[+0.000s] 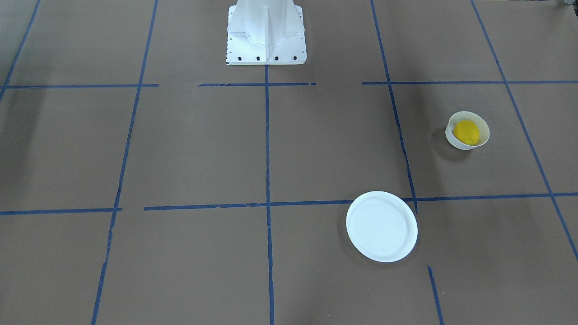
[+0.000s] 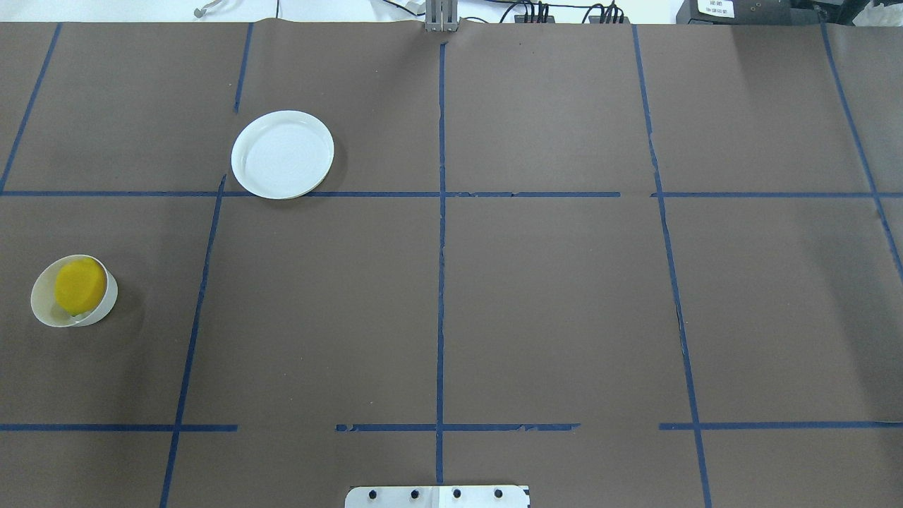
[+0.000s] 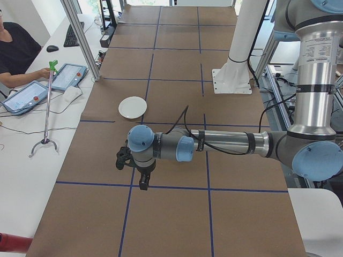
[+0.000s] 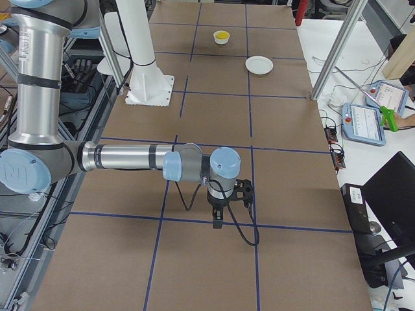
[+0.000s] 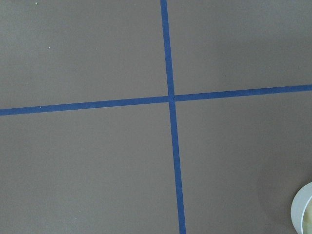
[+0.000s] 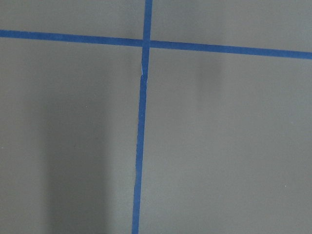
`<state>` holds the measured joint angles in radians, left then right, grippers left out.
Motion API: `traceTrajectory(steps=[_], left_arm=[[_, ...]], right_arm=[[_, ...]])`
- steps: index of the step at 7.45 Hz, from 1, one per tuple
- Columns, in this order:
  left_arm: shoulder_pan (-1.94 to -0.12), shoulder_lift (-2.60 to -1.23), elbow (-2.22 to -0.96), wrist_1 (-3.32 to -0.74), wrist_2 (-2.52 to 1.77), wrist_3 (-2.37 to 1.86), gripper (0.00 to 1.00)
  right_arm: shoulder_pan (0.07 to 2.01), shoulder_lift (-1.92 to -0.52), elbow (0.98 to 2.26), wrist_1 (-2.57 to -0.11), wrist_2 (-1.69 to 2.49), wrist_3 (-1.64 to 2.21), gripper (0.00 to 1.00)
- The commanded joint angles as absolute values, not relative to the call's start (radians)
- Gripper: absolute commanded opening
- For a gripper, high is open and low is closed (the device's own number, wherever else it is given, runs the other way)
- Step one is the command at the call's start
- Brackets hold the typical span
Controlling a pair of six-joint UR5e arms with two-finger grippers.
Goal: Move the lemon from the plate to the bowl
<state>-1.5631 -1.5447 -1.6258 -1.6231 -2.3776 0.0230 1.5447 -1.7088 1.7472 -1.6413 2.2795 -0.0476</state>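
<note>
Exterior front-facing view: the lemon [image 1: 466, 132] lies inside the bowl [image 1: 455, 141], well apart from the plate [image 1: 381, 226]. Exterior left view: the left gripper [image 3: 142, 182] hangs over the table [image 3: 177, 214]; whether its fingers are parted, I cannot tell. Exterior right view: the right gripper [image 4: 217, 220] likewise, cannot tell.

Brown table [image 2: 550, 303] (blue tape grid [image 2: 441, 282]): plate [image 2: 282, 154], bowl [image 2: 44, 303] well apart, white base mount [image 1: 266, 45].
</note>
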Motion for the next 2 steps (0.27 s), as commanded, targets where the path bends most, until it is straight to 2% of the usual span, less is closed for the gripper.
traceTrajectory(steps=[1, 2], left_arm=[[-1.563, -1.548, -1.626, -1.623, -2.375, 0.023, 1.0], [-1.563, -1.549, -1.626, -1.623, -2.375, 0.023, 1.0]], right_arm=[[1.545, -1.709, 1.747, -1.641, 2.279, -0.048, 1.0], [1.545, -1.709, 1.747, -1.641, 2.279, -0.048, 1.0]])
